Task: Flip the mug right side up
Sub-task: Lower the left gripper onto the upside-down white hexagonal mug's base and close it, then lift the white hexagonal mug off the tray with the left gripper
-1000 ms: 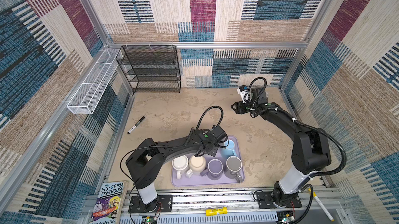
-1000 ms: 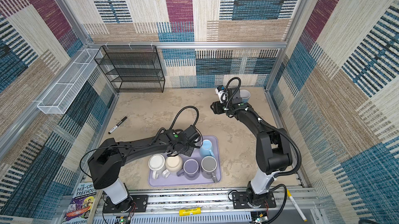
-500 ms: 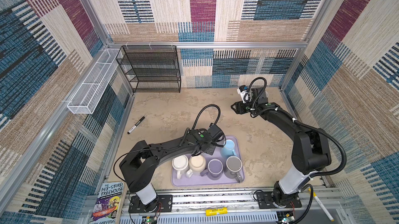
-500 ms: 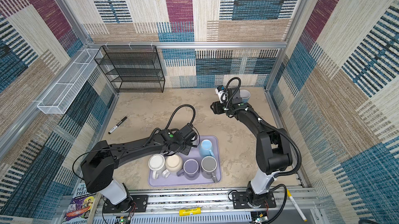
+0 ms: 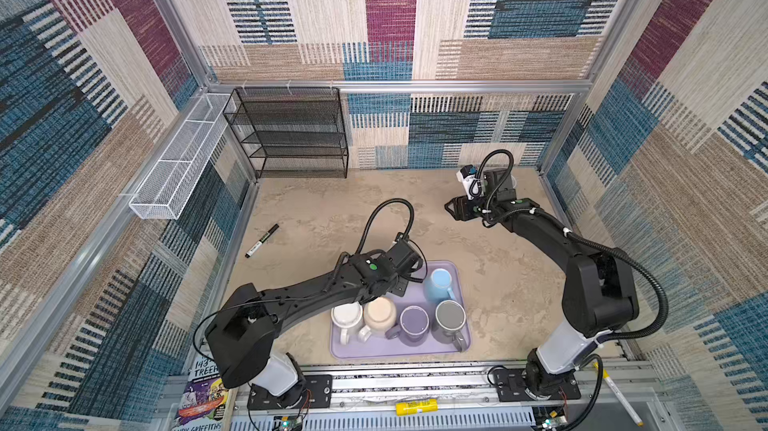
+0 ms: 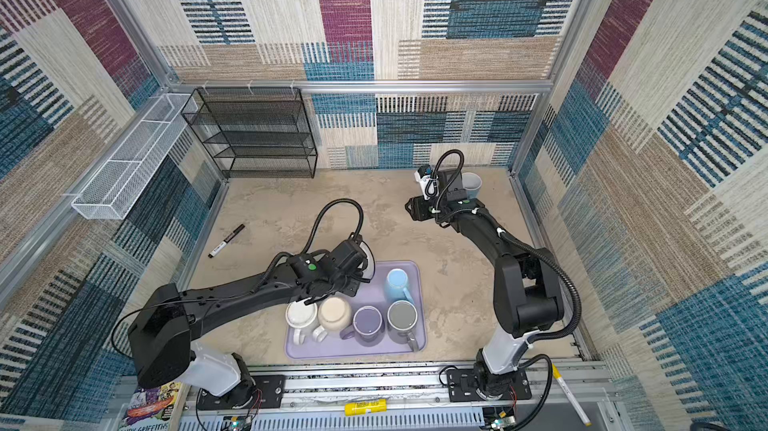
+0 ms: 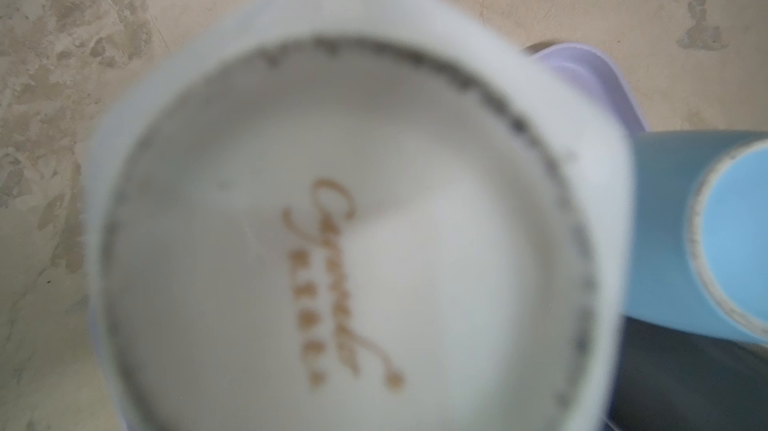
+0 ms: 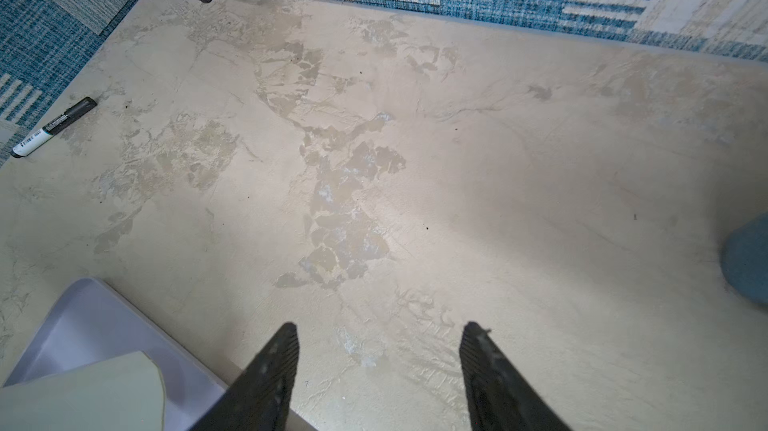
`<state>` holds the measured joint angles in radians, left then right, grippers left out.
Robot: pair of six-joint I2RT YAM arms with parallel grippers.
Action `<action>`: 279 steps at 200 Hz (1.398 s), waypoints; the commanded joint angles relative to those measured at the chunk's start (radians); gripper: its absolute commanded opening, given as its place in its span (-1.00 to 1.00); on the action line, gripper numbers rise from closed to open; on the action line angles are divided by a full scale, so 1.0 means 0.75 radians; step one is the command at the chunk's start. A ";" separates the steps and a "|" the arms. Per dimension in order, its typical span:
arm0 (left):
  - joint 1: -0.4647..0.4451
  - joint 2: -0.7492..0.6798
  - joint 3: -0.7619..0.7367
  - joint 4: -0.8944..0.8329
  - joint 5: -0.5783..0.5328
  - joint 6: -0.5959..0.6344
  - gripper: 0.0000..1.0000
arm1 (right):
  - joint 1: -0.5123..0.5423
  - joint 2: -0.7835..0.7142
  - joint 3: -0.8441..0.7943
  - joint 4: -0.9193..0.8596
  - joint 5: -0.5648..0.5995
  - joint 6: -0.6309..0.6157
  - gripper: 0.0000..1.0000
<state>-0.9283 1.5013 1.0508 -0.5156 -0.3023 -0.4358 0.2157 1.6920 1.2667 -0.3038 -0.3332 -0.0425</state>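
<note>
A white mug [image 7: 353, 221] fills the left wrist view, its base with a gold logo facing the camera. Only a white sliver of the mug [image 6: 367, 257] shows in a top view, over the middle of the purple tray's back edge. My left gripper [image 5: 409, 277] is shut on this mug; its fingers are hidden behind it. My right gripper [image 8: 379, 327] is open and empty over bare table at the back right [image 5: 453, 208].
On the tray [image 6: 353, 350] stand a white mug [image 5: 345, 316], a cream mug [image 5: 379, 313], a purple mug [image 5: 414, 321], a grey mug [image 5: 451, 316] and a light blue mug [image 5: 439, 283]. A marker [image 5: 262, 240] lies left. A black wire rack [image 5: 291, 134] stands at the back. A pale cup [image 6: 472, 186] sits behind the right arm.
My left arm has lifted the white mug a little. The right arm has not moved.
</note>
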 commanded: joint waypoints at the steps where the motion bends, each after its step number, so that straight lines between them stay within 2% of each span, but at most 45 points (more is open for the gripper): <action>1: 0.013 -0.057 -0.030 0.119 -0.046 0.031 -1.00 | 0.003 -0.010 -0.008 0.044 -0.022 0.014 0.29; 115: 0.182 -0.405 -0.236 0.318 0.201 0.050 -1.00 | 0.024 -0.015 -0.158 0.166 -0.187 0.117 0.28; 174: 0.315 -0.576 -0.312 0.421 0.413 0.054 -1.00 | 0.036 -0.005 -0.202 0.225 -0.299 0.161 0.28; 231: 0.407 -0.638 -0.313 0.568 0.524 0.068 -1.00 | 0.067 -0.004 -0.211 0.296 -0.430 0.191 0.28; 279: 0.469 -0.644 -0.308 0.792 0.636 0.017 -1.00 | 0.093 0.000 -0.211 0.335 -0.486 0.220 0.28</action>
<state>-0.5911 1.0264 0.8112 -0.1421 0.1074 -0.4164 0.2806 1.6932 1.1065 -0.1055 -0.6563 0.1001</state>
